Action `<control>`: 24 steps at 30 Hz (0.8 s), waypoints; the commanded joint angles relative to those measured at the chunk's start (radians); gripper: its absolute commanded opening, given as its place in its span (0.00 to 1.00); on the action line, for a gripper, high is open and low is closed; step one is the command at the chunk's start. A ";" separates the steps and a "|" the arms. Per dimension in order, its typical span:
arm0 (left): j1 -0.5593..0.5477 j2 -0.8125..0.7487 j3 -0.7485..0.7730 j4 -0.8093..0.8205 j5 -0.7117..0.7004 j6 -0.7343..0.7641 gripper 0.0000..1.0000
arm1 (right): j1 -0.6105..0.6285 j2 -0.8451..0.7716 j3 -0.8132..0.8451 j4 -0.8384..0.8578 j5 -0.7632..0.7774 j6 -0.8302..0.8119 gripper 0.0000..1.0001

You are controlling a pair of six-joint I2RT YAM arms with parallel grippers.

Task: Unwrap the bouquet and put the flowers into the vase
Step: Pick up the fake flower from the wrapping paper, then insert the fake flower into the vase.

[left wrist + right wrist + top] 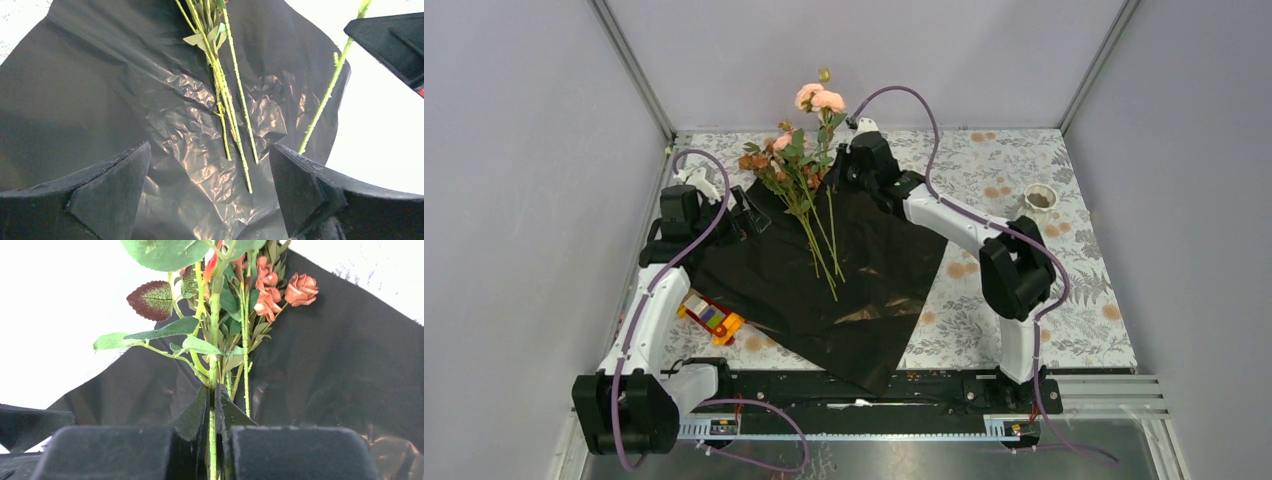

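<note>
While the black wrapping paper (844, 290) lies opened out flat on the floral counter (1024, 300) in the overhead view, most of the flowers (799, 185) rest loose on it, blooms toward the far wall and stems pointing back at the arms. The right claw (842, 172) sits at the paper's far edge pinching 1 rose stem (827, 135), whose 2 pink roses (819, 98) stand above the rest. The left claw (754, 215) is at the paper's left edge, and a toy-block car (711, 318) sits just beside the paper's near-left side. The vase (1040, 197) stands at the far right of the counter, well apart from the flowers. From the left wrist, the left claw (210, 197) is spread wide and holds nothing, hanging over crinkled paper and the stem ends (235, 145); a lone stem (325, 95) slants up on the right. From the right wrist, the right claw (213, 412) is clamped tight on the green rose stem (214, 330), with leaves and brownish-orange blooms (272, 287) beyond.
</note>
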 commanded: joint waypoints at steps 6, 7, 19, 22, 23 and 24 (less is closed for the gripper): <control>0.007 -0.115 -0.040 0.134 -0.026 0.027 0.95 | 0.011 -0.370 -0.183 0.122 0.100 -0.137 0.00; 0.007 -0.132 -0.053 0.149 -0.037 0.026 0.95 | 0.012 -0.420 -0.211 0.125 0.105 -0.161 0.00; 0.007 -0.163 -0.085 0.173 -0.101 0.036 0.95 | -0.089 -0.869 -0.301 0.045 0.415 -0.600 0.00; 0.006 -0.170 -0.088 0.176 -0.105 0.038 0.95 | -0.143 -0.924 -0.316 0.079 0.475 -0.683 0.00; 0.007 -0.172 -0.089 0.176 -0.104 0.038 0.95 | -0.165 -0.941 -0.321 0.097 0.490 -0.702 0.00; 0.007 -0.173 -0.090 0.177 -0.102 0.037 0.95 | -0.187 -0.957 -0.327 0.109 0.498 -0.712 0.00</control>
